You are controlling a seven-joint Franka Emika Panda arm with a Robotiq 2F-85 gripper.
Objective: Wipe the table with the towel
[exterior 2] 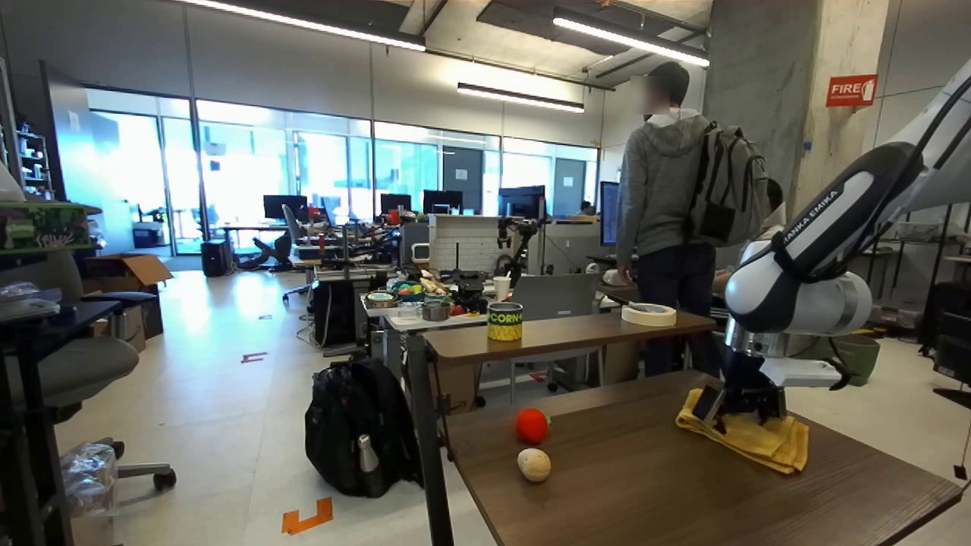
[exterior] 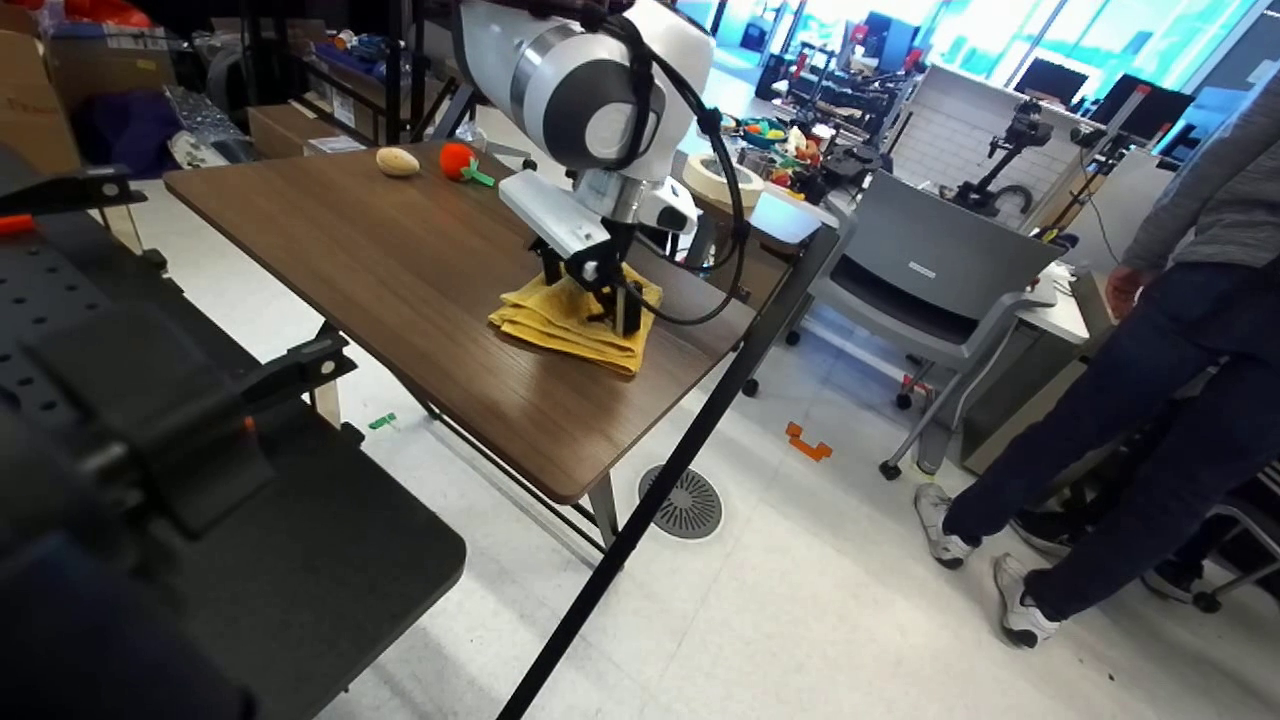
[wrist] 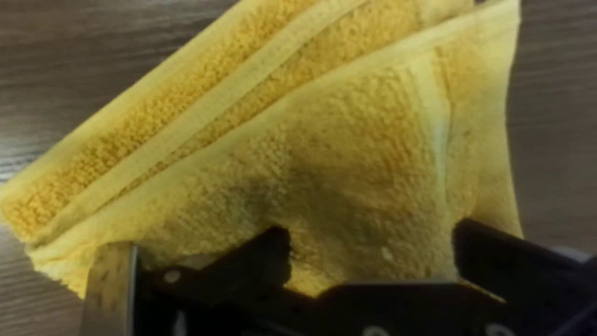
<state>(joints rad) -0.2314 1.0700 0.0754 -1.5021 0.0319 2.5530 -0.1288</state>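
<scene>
Lying folded in layers on the table (exterior: 400, 270), the towel (wrist: 354, 140) sits right beneath the gripper (exterior 2: 743, 413), well apart from the red ball (exterior 2: 532, 426) and the egg-shaped thing (exterior 2: 534, 464). Its looped nap and smoother bands show in the wrist view, so it should handle as something light and soft: it will likely give under pressure, take a firm squeeze without harm, and cling to the fingers (exterior: 629, 312) rather than slip. The weak point is the stack of folds. A shallow pinch may lift only the top flap and let the lower layers spill; a deep one, gathering the middle through every layer, looks the better hold and should leave a padded underside for wiping. The layered edges on one side seem a poorer place, since they could fan out.

The jaws stand wide apart, with part of the towel between them and nothing pinched. Whether the tips press into the nap or hover just over it is hard to say; a dark patch, probably shadow, falls between them. In both exterior views the arm (exterior: 590, 110) reaches over from above, bent at the wrist, its last link pointing down at the towel. From this pose, closing in seems the next step, low enough for the tips to take the bottom layer too.
</scene>
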